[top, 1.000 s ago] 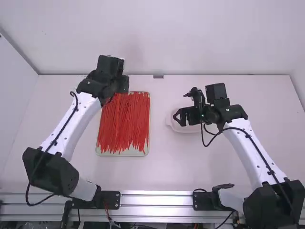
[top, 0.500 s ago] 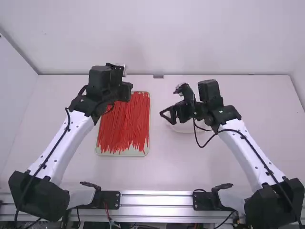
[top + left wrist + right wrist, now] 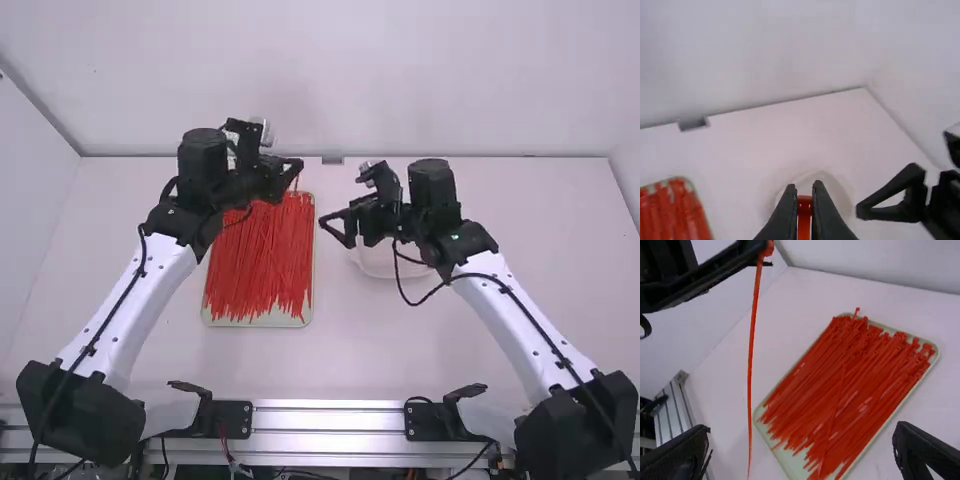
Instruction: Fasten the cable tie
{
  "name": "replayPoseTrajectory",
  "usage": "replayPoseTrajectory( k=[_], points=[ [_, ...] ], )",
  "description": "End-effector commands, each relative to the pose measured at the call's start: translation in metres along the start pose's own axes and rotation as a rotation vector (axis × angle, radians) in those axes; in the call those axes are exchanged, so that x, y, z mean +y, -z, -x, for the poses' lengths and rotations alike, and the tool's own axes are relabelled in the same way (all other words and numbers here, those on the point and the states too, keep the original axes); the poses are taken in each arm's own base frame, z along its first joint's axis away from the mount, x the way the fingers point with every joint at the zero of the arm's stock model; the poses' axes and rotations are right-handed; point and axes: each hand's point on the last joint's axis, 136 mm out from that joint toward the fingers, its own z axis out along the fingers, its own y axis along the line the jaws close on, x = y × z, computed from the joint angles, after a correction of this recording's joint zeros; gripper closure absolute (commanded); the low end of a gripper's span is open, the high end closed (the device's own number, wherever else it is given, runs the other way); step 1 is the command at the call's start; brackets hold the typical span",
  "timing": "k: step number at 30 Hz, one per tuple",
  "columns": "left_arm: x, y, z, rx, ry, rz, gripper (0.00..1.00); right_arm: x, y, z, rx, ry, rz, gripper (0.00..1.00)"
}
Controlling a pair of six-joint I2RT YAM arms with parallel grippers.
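Left arm's base sits at 7 o'clock in the high view, and the arm runs up toward 11 o'clock. The left hand (image 3: pixel 288 170) is raised above the tray's far right corner and clenched on one red cable tie (image 3: pixel 754 340). The tie is pinched near its head between the two fingers (image 3: pixel 788 210) and hangs straight down, its free tail clear of the surface (image 3: pixel 120 200). The tray (image 3: pixel 258 322), pale green, lies at about 9 o'clock of the surface's middle and carries a dense heap of red ties (image 3: pixel 262 255) laid lengthwise. The right hand (image 3: pixel 345 200) is at 3 o'clock of the left hand, near it but apart, and faces it. It is released, fingers spread wide, grasping nothing. A shallow white dish (image 3: pixel 375 265) lies on the surface beneath the right hand, at 3 o'clock of the tray. The right arm's base is at 5 o'clock.
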Motion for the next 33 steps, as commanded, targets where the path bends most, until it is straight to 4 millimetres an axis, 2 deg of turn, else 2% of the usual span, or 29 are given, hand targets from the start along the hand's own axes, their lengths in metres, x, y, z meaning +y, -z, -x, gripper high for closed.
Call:
replayPoseTrajectory(
  k=[1, 8, 11, 15, 17, 19, 20, 27, 31, 33],
  points=[
    [-0.022, 0.007, 0.009, -0.025, 0.054, -0.096, 0.98, 0.007, 0.004, 0.018, -0.044, -0.035, 0.016, 0.02],
    [-0.034, 0.009, 0.03, -0.099, 0.114, -0.139, 0.98, 0.023, -0.001, 0.029, -0.086, 0.003, 0.059, 0.02],
    [-0.044, 0.005, 0.032, -0.114, 0.115, -0.151, 0.98, 0.033, -0.006, 0.03, -0.089, 0.026, 0.074, 0.0],
    [-0.052, -0.002, 0.028, -0.117, 0.111, -0.133, 0.98, 0.036, -0.012, 0.028, -0.091, 0.037, 0.042, 0.05],
    [-0.059, -0.004, 0.026, -0.114, 0.108, -0.137, 0.98, 0.038, -0.015, 0.027, -0.09, 0.042, 0.033, 0.18],
    [-0.061, -0.005, 0.026, -0.115, 0.106, -0.142, 0.98, 0.039, -0.015, 0.027, -0.089, 0.043, 0.036, 0.25],
    [-0.06, -0.005, 0.026, -0.115, 0.106, -0.141, 0.98, 0.041, -0.016, 0.026, -0.086, 0.044, 0.039, 0.33],
    [-0.059, -0.005, 0.024, -0.11, 0.055, -0.134, 0.98, 0.036, -0.015, 0.025, -0.08, 0.022, 0.028, 0.51],
    [-0.059, -0.005, 0.024, -0.11, 0.059, -0.134, 0.98, 0.03, -0.012, 0.025, -0.08, 0.0, 0.016, 0.67],
    [-0.059, -0.005, 0.024, -0.111, 0.058, -0.133, 0.98, 0.029, -0.012, 0.024, -0.074, -0.006, 0.018, 0.7]
  ],
)
